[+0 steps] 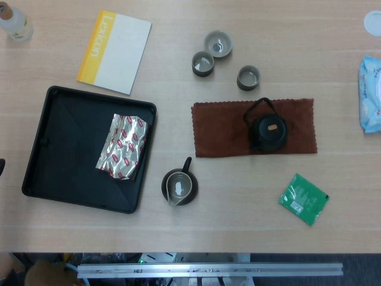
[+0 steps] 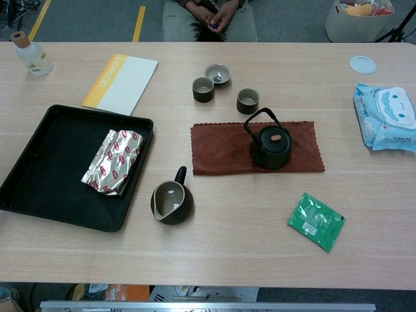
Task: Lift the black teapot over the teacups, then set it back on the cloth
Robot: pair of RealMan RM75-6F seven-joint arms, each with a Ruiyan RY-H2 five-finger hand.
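Observation:
The black teapot [image 1: 267, 130] [image 2: 270, 147] stands upright on the right half of a brown cloth [image 1: 220, 128] [image 2: 218, 148], its wire handle tipped back toward the cups. Three dark teacups sit just beyond the cloth's far edge: one at the left [image 1: 202, 63] [image 2: 203, 90], one further back [image 1: 218, 43] [image 2: 218, 73], one at the right [image 1: 248, 77] [image 2: 247, 101]. Only the tip of the left hand shows, at the head view's left edge.
A black tray [image 1: 41, 161] [image 2: 39, 188] at the left holds a shiny foil packet [image 1: 122, 146] [image 2: 113, 161]. A dark pitcher [image 1: 179, 186] [image 2: 171, 201] stands in front of the cloth. A yellow-white booklet [image 1: 115, 51], green sachet [image 1: 304, 199], wipes pack [image 1: 371, 94], bottle [image 1: 15, 22] and white lid [image 2: 363, 64] lie around.

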